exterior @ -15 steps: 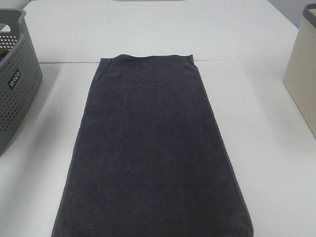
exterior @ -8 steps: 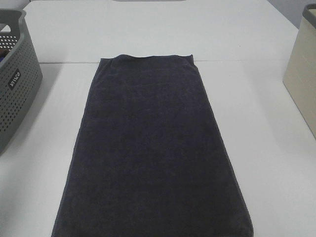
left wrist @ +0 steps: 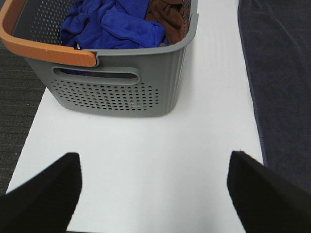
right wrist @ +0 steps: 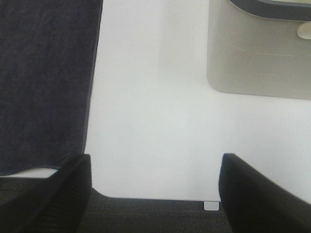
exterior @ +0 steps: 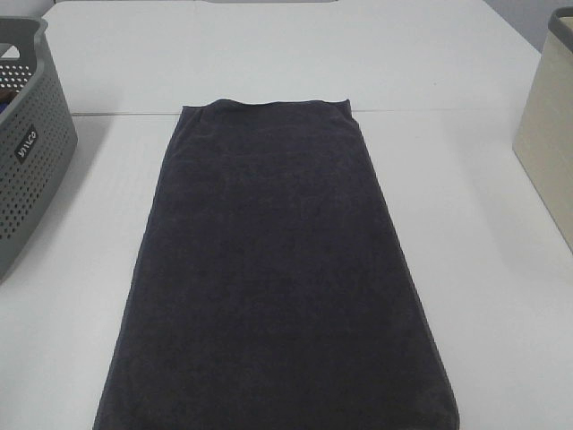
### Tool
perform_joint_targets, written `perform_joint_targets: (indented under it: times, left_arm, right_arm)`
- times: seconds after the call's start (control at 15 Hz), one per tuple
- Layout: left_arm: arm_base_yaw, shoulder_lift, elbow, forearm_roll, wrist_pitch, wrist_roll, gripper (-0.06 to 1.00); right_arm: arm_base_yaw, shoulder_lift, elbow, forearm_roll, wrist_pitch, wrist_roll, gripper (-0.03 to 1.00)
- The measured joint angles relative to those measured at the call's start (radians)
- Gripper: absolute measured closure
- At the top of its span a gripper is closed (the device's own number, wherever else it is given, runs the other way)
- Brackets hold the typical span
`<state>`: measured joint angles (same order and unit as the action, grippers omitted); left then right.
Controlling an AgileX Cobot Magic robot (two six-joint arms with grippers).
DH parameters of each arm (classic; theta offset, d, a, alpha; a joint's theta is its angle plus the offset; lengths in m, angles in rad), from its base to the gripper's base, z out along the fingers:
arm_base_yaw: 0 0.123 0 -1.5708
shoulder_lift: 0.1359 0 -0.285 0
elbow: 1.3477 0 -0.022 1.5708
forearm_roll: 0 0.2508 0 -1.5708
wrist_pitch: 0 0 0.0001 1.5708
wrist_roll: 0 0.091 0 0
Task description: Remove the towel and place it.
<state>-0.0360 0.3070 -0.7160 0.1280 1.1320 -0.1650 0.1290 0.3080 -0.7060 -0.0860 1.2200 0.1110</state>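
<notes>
White table (exterior: 483, 269) all around, and the long dark charcoal terry towel (exterior: 273, 269) lies flat down its middle, untouched. My left tool (left wrist: 154, 187) hangs spread wide near the grey perforated plastic basket (left wrist: 121, 92) of blue and brown cloths; my right tool (right wrist: 154, 187) gapes empty by a beige bin (right wrist: 257, 53).

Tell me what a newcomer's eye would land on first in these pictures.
The long dark towel lies flat down the middle of the white table, untouched. A grey basket at the left edge holds blue cloth and brown cloth; a beige bin stands at the right edge.
</notes>
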Motion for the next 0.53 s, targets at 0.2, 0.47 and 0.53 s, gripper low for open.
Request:
perform_joint_targets:
  times: [0.2,0.47,0.53]
  left_arm:
    - [0.0,-0.138,0.07,0.0,0.001,0.025,0.17]
    - [0.0,-0.309,0.12,0.001,0.003,0.029,0.17]
    - [0.0,-0.311,0.127,0.003,-0.001,0.029,0.17]
  right_arm:
    - [0.0,-0.095,0.058,-0.057,0.0,0.016,0.11]
    - [0.0,-0.246,0.149,-0.049,-0.026,-0.036,0.09]
    - [0.0,-0.288,0.161,-0.04,-0.03,-0.037,0.09]
